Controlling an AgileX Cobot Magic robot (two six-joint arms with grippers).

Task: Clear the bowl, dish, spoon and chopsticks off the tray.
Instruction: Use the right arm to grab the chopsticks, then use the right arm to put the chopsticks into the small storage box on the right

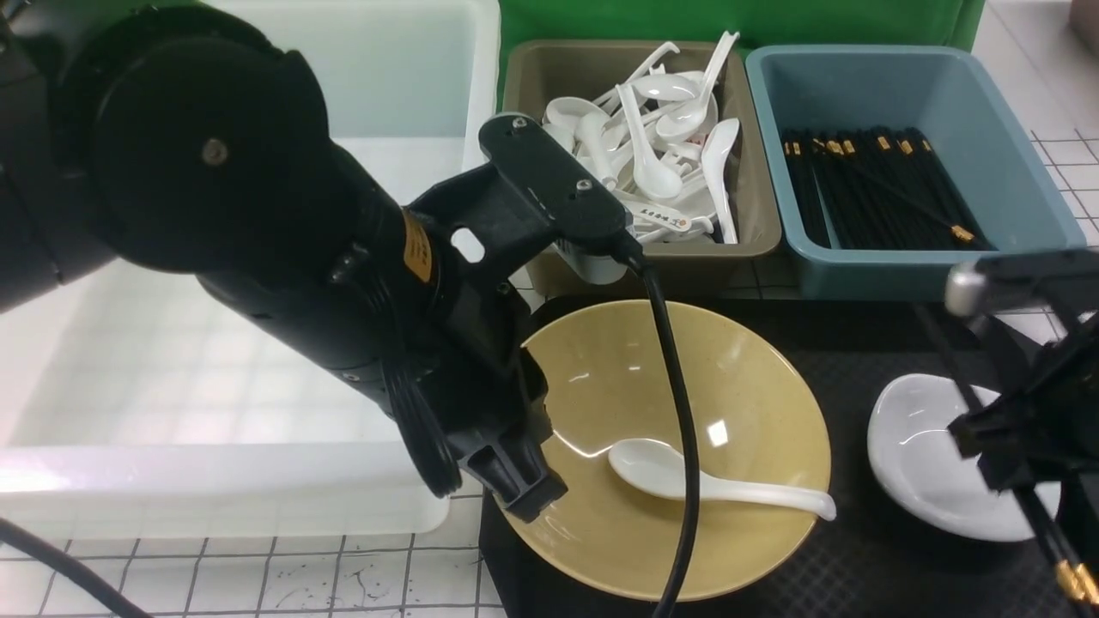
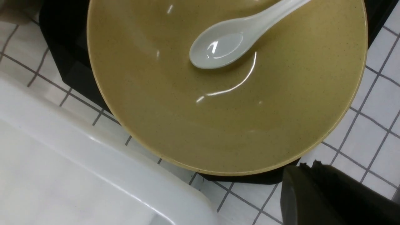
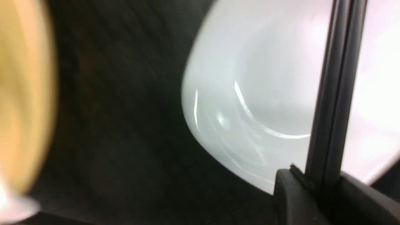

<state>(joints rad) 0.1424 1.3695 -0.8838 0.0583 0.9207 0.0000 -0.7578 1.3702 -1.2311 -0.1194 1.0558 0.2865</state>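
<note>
The yellow bowl (image 1: 601, 403) sits on the left part of the black tray (image 1: 859, 558), with the plain white spoon (image 1: 678, 476) lying inside it. The small white dish (image 1: 923, 468) sits on the tray's right part. My left gripper (image 1: 525, 499) hangs at the bowl's left rim; in the left wrist view the left gripper (image 2: 309, 163) is shut and empty just outside the bowl (image 2: 218, 125), which holds the spoon (image 2: 225, 47). My right gripper (image 1: 1017, 442) is shut on the black chopsticks (image 1: 1043, 528) over the dish. The right wrist view shows the chopsticks (image 3: 336, 93) clamped over the dish (image 3: 250, 93).
A large white tub (image 1: 215, 498) stands left of the tray. Behind the tray are an olive bin (image 1: 755, 232) full of white spoons and a blue bin (image 1: 901, 270) holding black chopsticks. The table is white tile (image 1: 258, 584).
</note>
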